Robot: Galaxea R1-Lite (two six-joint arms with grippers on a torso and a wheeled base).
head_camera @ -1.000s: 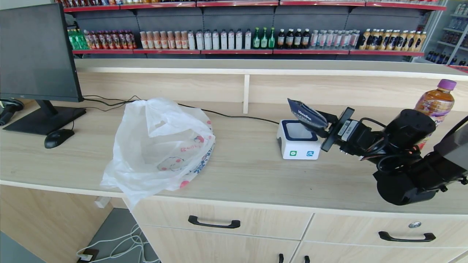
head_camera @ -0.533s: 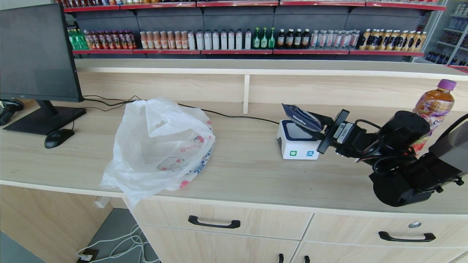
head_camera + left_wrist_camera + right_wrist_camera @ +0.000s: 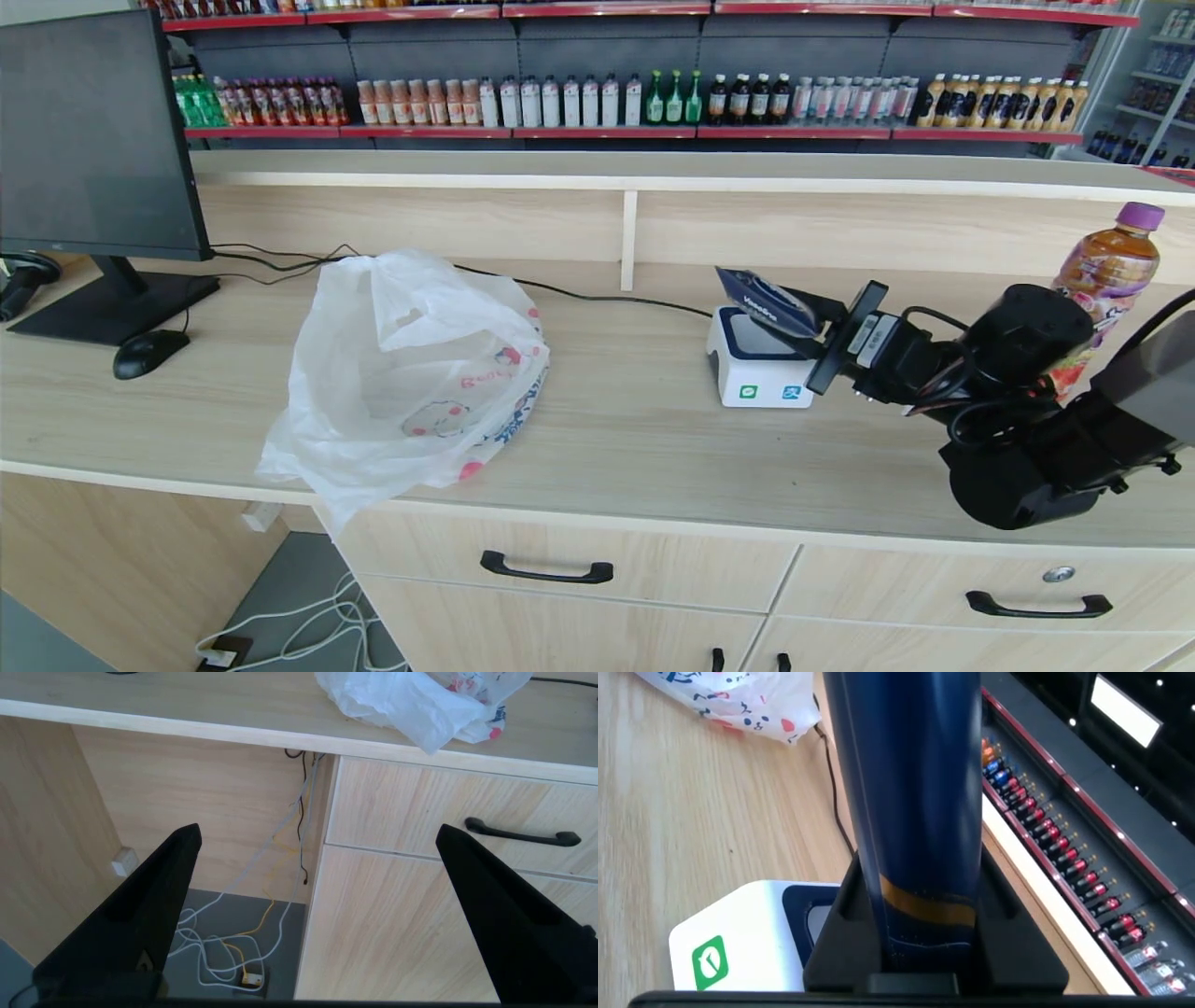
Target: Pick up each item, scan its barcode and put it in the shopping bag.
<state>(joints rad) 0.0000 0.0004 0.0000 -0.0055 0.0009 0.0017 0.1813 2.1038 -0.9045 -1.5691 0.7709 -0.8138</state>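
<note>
The dark blue tube (image 3: pixel 767 301) was clamped near its cap end between the two fingers of the right gripper (image 3: pixel 814 315), its body slanting up and away from them. Directly under the fingers and the tube sat the white scanner (image 3: pixel 758 369), its dark window facing up; the tube hung over that window without touching it. Well beyond the tube's free end, across bare counter (image 3: pixel 635 439), the white shopping bag (image 3: pixel 411 373) lay slumped with its mouth open near the front edge. Behind the right gripper's wrist stood an upright bottle (image 3: pixel 1106 271) with a purple cap. The left gripper (image 3: pixel 315 835) was at about counter level with its fingers spread wide and nothing between them; past their tips were a drawer front (image 3: pixel 448 812) and loose cables (image 3: pixel 234 952) on the floor.
</note>
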